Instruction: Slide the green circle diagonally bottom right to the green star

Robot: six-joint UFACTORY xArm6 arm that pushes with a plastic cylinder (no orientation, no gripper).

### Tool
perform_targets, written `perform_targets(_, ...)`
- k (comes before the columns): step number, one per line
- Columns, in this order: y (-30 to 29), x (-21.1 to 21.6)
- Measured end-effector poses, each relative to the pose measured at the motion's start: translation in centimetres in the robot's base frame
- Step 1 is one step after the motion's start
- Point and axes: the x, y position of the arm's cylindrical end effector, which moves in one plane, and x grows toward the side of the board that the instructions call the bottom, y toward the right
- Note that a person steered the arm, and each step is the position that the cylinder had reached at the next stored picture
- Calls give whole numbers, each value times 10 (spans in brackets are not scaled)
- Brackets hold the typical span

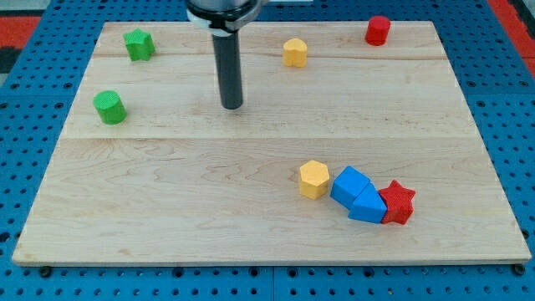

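Note:
The green circle (109, 107) lies near the board's left edge. The green star (139, 44) lies above it and slightly right, at the view's top left. My tip (232, 106) rests on the board well to the right of the green circle, level with it, touching no block. The rod rises from the tip toward the view's top.
A yellow block (294, 52) and a red cylinder (377, 30) lie along the top. At the lower right a yellow hexagon (313, 179), two blue blocks (350, 186) (368, 206) and a red star (399, 202) sit clustered. The wooden board (167, 217) lies on a blue pegboard.

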Motion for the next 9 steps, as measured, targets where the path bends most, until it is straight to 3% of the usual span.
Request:
perform_targets(2,-80,-39)
perform_targets(4,-213,-23)
perform_targets(5,-196,9)
perform_targets(7,-80,11)
perform_targets(9,-51,51)
